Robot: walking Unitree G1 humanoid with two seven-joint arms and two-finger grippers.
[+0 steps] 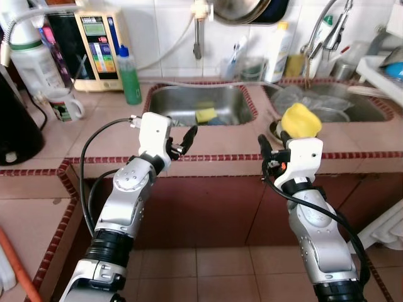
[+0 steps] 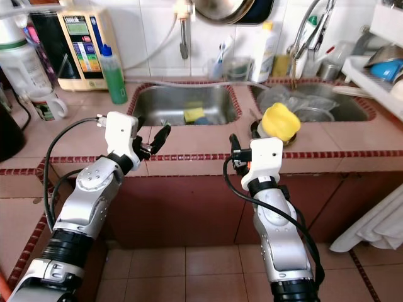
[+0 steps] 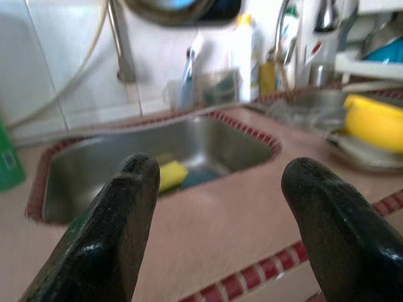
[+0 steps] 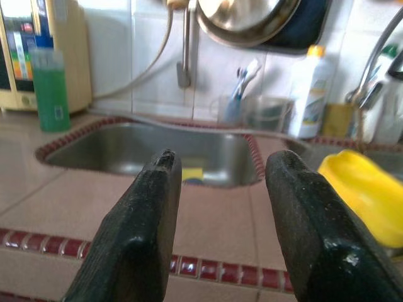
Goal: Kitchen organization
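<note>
Both arms are raised in front of the tiled counter edge (image 1: 214, 160). My left gripper (image 1: 186, 139) is open with nothing between its fingers, hovering over the counter's front just before the left sink (image 1: 179, 100). A yellow sponge (image 1: 206, 115) lies in that sink, beside something blue. My right gripper (image 1: 273, 142) is also open and holds nothing. It sits just in front of a yellow plastic object (image 1: 301, 119) that rests on a metal dish between the two sinks. The right wrist view has this yellow object (image 4: 362, 195) close beside one finger.
A green soap bottle (image 1: 130, 75), a white mug (image 1: 65, 107) and a water purifier (image 1: 99, 47) stand at the back left. A black appliance (image 1: 16, 126) fills the left corner. The right sink (image 1: 352, 107) holds plastic wrap and a bowl. A dish rack (image 1: 384, 69) stands far right.
</note>
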